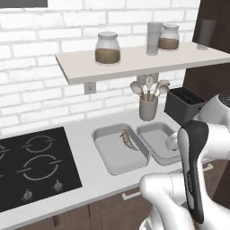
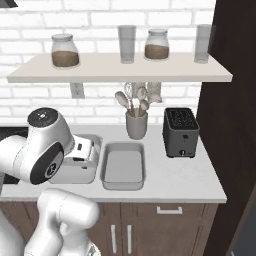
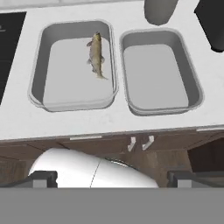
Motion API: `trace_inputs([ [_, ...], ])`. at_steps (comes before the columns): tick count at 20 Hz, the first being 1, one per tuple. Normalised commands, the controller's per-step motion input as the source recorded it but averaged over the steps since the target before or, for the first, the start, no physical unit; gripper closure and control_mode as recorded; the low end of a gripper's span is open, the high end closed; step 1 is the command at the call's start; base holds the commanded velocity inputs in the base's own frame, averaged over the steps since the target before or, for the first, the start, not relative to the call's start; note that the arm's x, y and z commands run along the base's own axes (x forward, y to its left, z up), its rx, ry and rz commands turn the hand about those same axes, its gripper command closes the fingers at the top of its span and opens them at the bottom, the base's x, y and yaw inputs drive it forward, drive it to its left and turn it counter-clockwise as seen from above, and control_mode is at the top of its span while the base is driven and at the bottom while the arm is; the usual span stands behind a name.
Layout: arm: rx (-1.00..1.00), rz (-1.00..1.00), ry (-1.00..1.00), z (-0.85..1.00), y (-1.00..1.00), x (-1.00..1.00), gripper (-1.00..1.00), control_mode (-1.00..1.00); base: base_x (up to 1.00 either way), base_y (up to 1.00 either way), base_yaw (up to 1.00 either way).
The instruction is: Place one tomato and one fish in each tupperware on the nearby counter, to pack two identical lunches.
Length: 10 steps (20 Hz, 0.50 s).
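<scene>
Two light-grey tupperware trays lie side by side on the pale counter (image 3: 87,124). The left tupperware (image 3: 70,81) (image 1: 114,159) holds one brownish fish (image 3: 97,54) (image 1: 129,140) along its right wall. Nothing lies in the right tupperware (image 3: 157,74) (image 1: 155,134) (image 2: 122,167). My gripper (image 3: 118,179) hovers high in front of the counter edge and looks down on both trays. Its fingertips (image 3: 41,179) stand wide apart, open, with nothing between them. In the right base view my arm hides most of the left tupperware.
A black toaster (image 2: 180,131) (image 1: 184,104) stands right of the trays, and a grey cup of utensils (image 2: 136,125) (image 1: 148,108) behind them. A black cooktop (image 1: 31,166) lies to the left. A wall shelf (image 1: 134,60) with jars hangs above. A dark tall cabinet (image 2: 230,125) closes the right end.
</scene>
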Motion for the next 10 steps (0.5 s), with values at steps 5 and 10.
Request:
trace_inputs([
  [5, -0.03, 0.00, -0.09, -0.12, 0.36, -0.03, -1.00, 1.00, -0.03, -0.01, -0.01],
  [10, 0.00, 0.00, 0.00, 0.00, 0.00, 0.00, -1.00, 1.00, -0.80, -0.57, -0.06],
])
